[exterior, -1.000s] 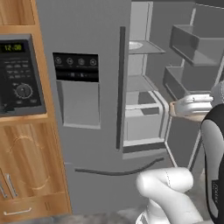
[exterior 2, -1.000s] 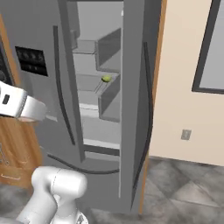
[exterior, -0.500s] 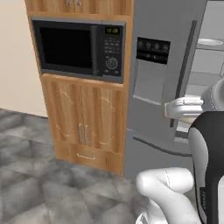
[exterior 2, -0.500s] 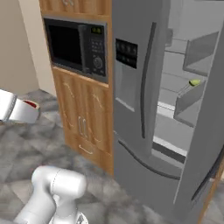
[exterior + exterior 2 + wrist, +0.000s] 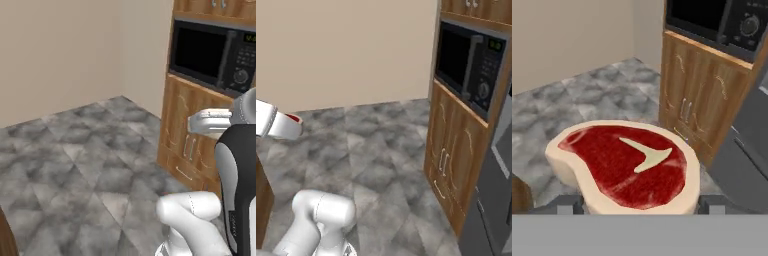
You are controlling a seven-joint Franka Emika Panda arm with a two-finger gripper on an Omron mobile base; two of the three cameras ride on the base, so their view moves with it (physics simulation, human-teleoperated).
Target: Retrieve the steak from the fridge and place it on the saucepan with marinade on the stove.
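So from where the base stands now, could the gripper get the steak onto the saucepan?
Probably not yet. The gripper holds the steak, but ahead lie only grey floor, a beige wall, the microwave and wooden cabinet; the base likely must drive on.

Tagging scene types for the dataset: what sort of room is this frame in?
A home kitchen, most likely: a built-in black microwave sits in a tall wood cabinet, with a grey fridge beside it and grey stone floor tiles. The pincer carries a raw steak.
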